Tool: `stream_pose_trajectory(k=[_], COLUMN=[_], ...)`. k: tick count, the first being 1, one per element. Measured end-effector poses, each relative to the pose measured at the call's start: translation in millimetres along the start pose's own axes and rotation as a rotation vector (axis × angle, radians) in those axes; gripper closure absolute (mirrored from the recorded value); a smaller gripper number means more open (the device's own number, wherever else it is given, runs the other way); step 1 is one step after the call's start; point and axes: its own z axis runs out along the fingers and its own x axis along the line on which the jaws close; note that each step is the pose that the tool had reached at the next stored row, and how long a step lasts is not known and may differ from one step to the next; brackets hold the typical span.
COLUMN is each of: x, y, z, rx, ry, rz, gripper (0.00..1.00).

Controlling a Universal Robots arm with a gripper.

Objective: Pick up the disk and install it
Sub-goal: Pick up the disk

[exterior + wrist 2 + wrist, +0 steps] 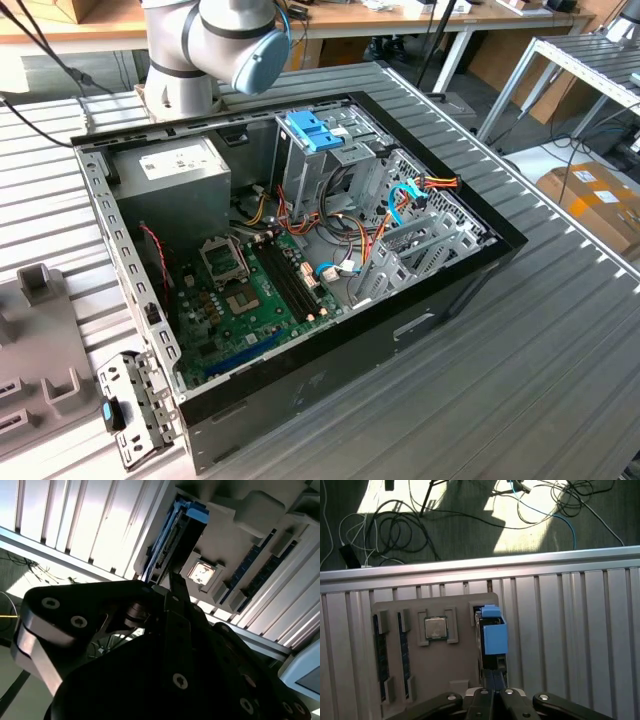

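The disk (495,637) stands on edge in a slot of a grey parts tray (450,670); it is a dark slab with a light-blue carrier rail. The second wrist view has the disk (172,535) seen along its edge. My gripper (494,682) hangs over the disk's near end with its fingers drawn together, and the gripper's tip (172,580) lies right beside the slab. Whether the tip touches the disk I cannot tell. The open computer case (300,250) lies on the slatted table, with a grey drive cage (410,250) inside.
The tray also holds a processor chip (436,628) and memory sticks (380,655). In the case, a blue bracket (312,130) tops a tall cage, and loose cables (400,205) lie beside it. The arm's base (215,40) stands behind the case. Cables lie on the floor beyond the table edge.
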Motion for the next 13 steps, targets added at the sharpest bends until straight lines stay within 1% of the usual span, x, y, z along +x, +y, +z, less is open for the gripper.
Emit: stream_pose_trajectory(k=[1, 3, 13], x=[-1.1, -1.2, -1.2], y=[0.1, 0.2, 0.2], z=[0.9, 3.9, 4.6], rx=[0.0003, 0.0002, 0.0002], ry=[-0.0002, -0.0001, 0.0], rz=[0.0, 0.0, 0.0], gripper=[0.89, 0.89, 0.89])
